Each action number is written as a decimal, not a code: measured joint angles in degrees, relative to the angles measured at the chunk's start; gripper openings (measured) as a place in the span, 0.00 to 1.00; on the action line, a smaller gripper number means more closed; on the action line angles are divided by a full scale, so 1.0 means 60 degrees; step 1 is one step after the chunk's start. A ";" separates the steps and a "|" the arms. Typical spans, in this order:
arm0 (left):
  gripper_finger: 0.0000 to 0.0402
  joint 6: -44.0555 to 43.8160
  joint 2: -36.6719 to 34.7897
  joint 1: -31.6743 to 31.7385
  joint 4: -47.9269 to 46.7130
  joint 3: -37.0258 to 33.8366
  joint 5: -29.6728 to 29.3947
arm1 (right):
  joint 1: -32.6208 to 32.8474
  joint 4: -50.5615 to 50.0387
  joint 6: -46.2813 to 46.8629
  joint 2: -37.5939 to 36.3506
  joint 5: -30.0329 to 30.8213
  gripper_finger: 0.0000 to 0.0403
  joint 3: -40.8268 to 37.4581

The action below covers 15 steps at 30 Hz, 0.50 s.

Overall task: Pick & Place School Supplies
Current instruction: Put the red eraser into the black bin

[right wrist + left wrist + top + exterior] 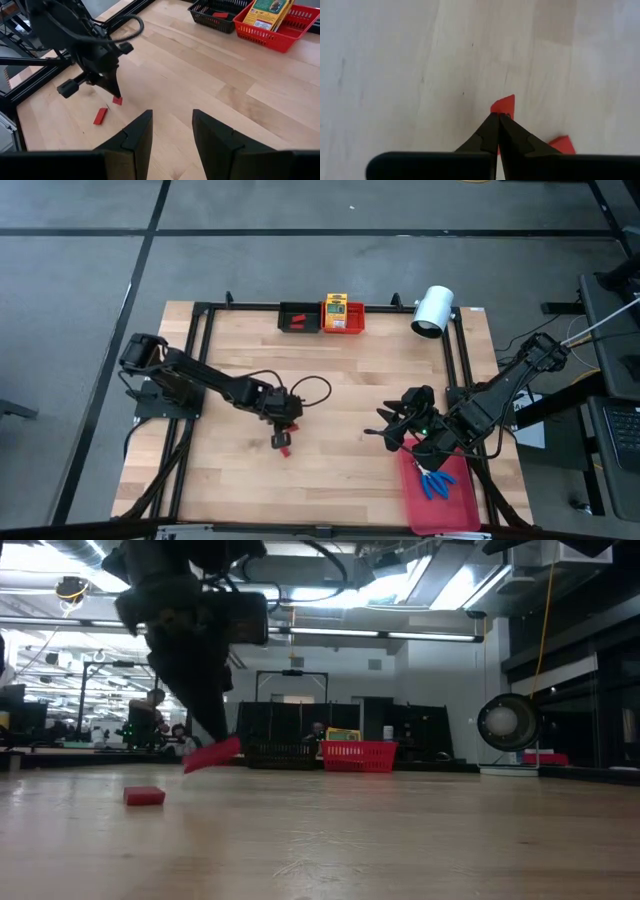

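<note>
My left gripper (289,426) is over the middle of the table, fingers pointing down and shut on a tiny red piece (504,106). It also shows in the low view (212,754) and the right wrist view (117,100). A second red piece (284,450) lies flat on the wood just nearside of it (100,116). My right gripper (171,135) hovers open over the table's right part (398,423), next to the flat red tray, touching nothing. One blue-handled tool lies in that tray. A yellow-and-green box (335,311) stands in the red bin. My left gripper pinches the tiny red piece between its two fingertips (492,125), coming from above and pointing down. One corner of the piece (507,100) sticks out past the tips. In the low view the piece (225,750) is tilted and lifted clear of the table.
A black bin (297,317) with a red piece inside and the red bin (343,326) sit side by side at the far edge. A white cylinder (433,310) lies at the far right corner. The flat red tray (440,505) is at the near right. Bare wood lies between the arms.
</note>
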 joint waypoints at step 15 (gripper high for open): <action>0.00 0.0142 -0.0348 0.0468 -0.0068 0.0019 -0.0214 | 0.0000 0.0000 -0.0009 0.0000 0.0107 0.35 0.0000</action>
